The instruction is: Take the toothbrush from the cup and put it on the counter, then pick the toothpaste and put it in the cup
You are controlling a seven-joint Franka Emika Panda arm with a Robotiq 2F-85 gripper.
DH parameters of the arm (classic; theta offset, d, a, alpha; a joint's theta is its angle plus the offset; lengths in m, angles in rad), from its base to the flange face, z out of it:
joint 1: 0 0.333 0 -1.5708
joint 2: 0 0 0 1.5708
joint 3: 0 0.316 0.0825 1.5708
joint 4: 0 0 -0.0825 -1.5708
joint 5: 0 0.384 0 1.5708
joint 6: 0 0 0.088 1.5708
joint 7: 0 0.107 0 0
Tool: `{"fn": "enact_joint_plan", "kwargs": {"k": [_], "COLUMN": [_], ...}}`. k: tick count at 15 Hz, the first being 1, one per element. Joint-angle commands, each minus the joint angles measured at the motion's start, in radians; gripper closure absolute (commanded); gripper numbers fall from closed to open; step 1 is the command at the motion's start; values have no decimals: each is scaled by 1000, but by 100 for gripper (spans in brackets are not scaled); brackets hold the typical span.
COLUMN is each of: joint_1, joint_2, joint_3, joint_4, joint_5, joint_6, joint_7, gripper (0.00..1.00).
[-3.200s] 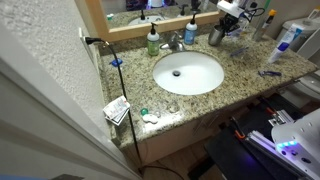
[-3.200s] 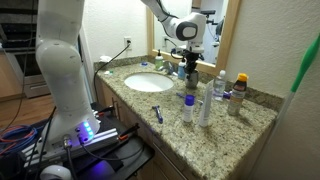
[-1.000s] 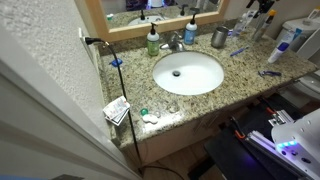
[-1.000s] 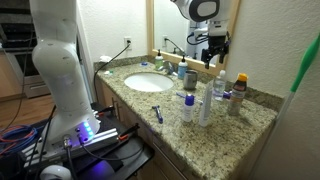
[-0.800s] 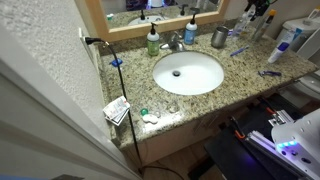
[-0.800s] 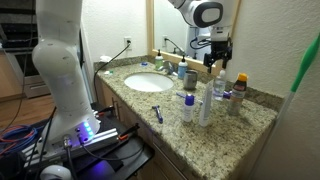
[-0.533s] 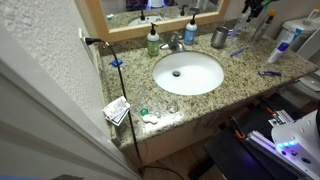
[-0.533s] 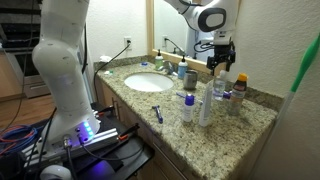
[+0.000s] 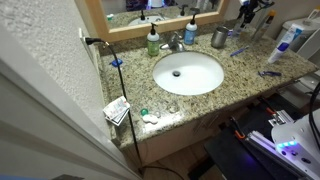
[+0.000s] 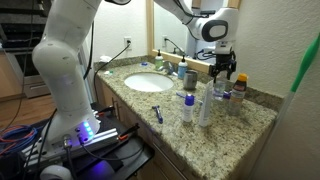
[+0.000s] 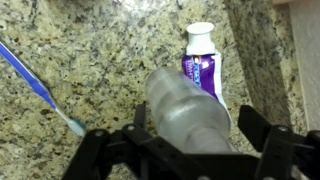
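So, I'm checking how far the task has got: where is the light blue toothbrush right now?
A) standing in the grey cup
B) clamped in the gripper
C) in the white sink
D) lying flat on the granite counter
D: in the wrist view the toothbrush lies flat on the speckled counter, and in an exterior view it sits outside the cup.

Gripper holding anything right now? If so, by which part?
Nothing held. The black gripper is open and empty; the slim light blue toothbrush lies loose on the speckled granite counter.
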Motion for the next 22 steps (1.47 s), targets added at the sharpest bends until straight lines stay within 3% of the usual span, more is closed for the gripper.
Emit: {"fn": "enact_joint_plan", "kwargs": {"k": [1, 5, 12, 19, 22], "joint_1": [-16, -13, -47, -153, -162], "joint_2": [18, -17, -91, -41, -29], "joint_3": [8, 6, -35, -27, -29], "joint_4": [38, -1, -69, -28, -29], "joint_5": [-7, -14, -40, 68, 89], "joint_6": [-16, -4, -18, -91, -93], "joint_7": [6, -14, -64, -84, -80], "gripper": [39, 63, 63, 63, 63]}}
